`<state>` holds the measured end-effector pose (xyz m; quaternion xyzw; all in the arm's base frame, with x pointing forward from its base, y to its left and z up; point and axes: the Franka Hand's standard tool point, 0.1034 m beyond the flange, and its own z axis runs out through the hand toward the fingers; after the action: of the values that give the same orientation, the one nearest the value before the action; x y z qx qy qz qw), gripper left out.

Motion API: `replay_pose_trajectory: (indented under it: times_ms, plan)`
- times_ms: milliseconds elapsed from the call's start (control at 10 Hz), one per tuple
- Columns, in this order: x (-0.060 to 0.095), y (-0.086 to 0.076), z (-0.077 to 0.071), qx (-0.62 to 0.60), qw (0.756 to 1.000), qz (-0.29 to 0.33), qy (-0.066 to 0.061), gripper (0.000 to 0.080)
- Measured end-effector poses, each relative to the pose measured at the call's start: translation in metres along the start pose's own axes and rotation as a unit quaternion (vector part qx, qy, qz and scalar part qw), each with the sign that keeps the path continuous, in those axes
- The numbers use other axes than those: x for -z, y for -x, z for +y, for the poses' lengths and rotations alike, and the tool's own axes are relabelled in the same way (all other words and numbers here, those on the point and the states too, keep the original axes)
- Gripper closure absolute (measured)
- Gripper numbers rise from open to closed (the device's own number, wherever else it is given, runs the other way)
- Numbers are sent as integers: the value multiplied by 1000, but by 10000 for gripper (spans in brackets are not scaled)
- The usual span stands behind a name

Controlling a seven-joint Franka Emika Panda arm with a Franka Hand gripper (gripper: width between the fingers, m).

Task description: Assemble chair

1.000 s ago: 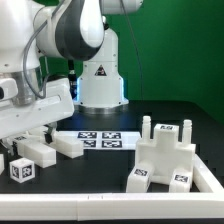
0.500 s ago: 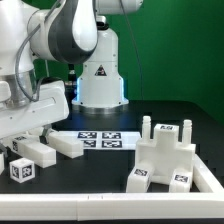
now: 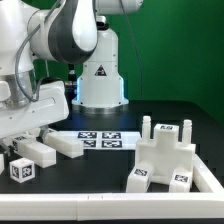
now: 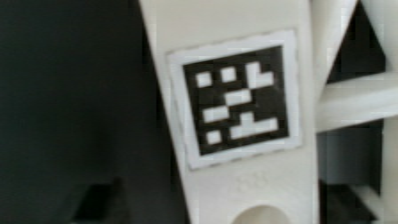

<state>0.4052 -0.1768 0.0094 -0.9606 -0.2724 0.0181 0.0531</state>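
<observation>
Chair: stepped white block with 2 upright pegs, on tabletop, at the exterior view's right of marker board.
Loose parts: at marker board's opposite side.
End effector: low over loose parts; open; whether closing, cannot tell.
Tagged bar: fills wrist view.

Gripper: tucked low under my wrist at the exterior view's left; my jaws are open; I cannot tell whether they are closing.
White bar: blurred in the wrist view, both ends cut off.
Tag: pattern slightly soft but legible.
Arm: upper part cut off by the exterior view's edge.
</observation>
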Motion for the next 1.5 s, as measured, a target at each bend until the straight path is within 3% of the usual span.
replay_pose_trajectory:
  times_ms: [100,200,400,600,800,1000,1100,1300,1400,1500]
  plan:
    - [0,0,0,0,1000,0,0,471]
    - [0,0,0,0,1000,0,0,517]
    - [1,-1,0,-11,1000,1,0,517]
    - [14,-12,-8,-92,996,8,-4,517]
    - [59,-49,-37,-168,985,14,-17,517]
    - [89,-79,-49,-248,968,22,-12,515]
    - [85,-80,-47,-242,970,27,-7,515]
    - [82,-78,-49,-242,970,22,-10,515]
    - [84,-80,-51,-272,962,18,-12,515]
    - [97,-91,-56,-315,949,13,-11,515]
